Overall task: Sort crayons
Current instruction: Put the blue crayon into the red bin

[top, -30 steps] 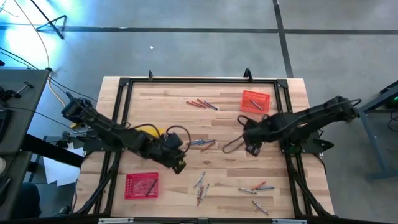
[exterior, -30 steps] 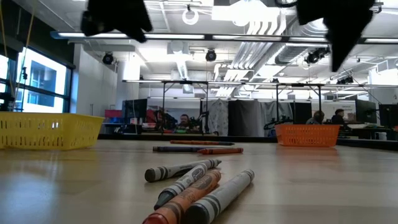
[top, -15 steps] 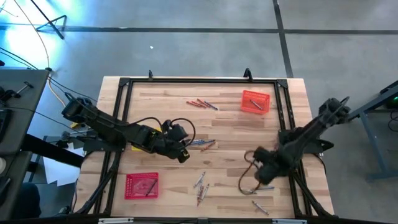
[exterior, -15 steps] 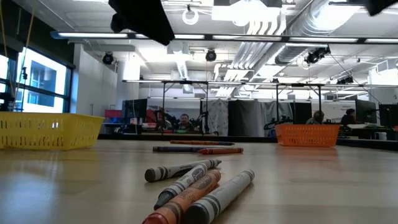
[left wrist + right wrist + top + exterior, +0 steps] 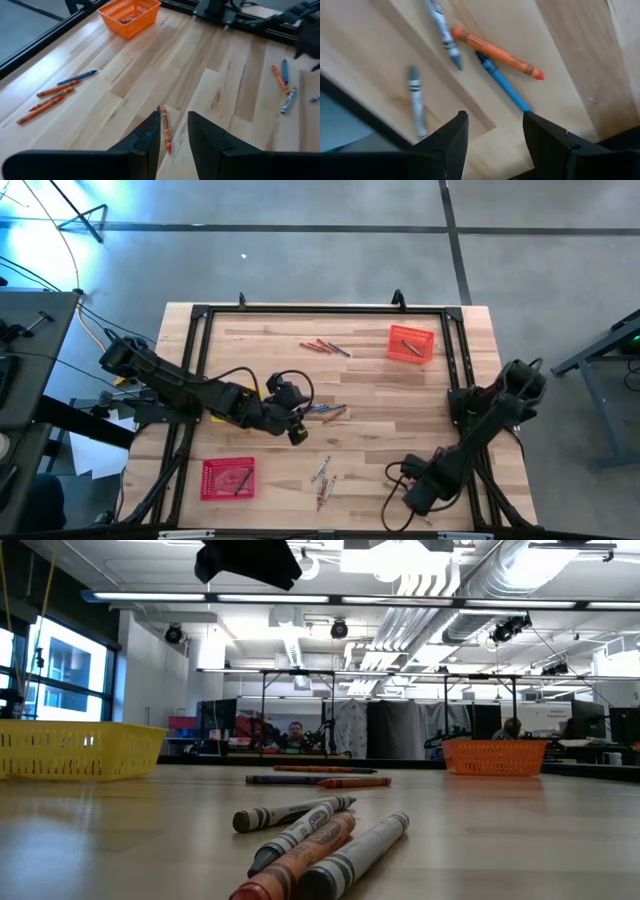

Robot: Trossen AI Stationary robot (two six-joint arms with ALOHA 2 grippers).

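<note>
We see the left tool [image 5: 297, 434] hovering parted and empty over crayons [image 5: 325, 412] at mid-tabletop [image 5: 380, 395], while the right tool [image 5: 492, 131], fingers spread and empty, hangs above an orange crayon [image 5: 496, 53], a blue one [image 5: 502, 83] and two grey ones near the front-right edge.

The right gripper [image 5: 418, 498] now sits at the table's near edge, fingers apart over loose crayons [image 5: 496, 52]; the left gripper [image 5: 297, 432] edges slightly toward the middle.
</note>
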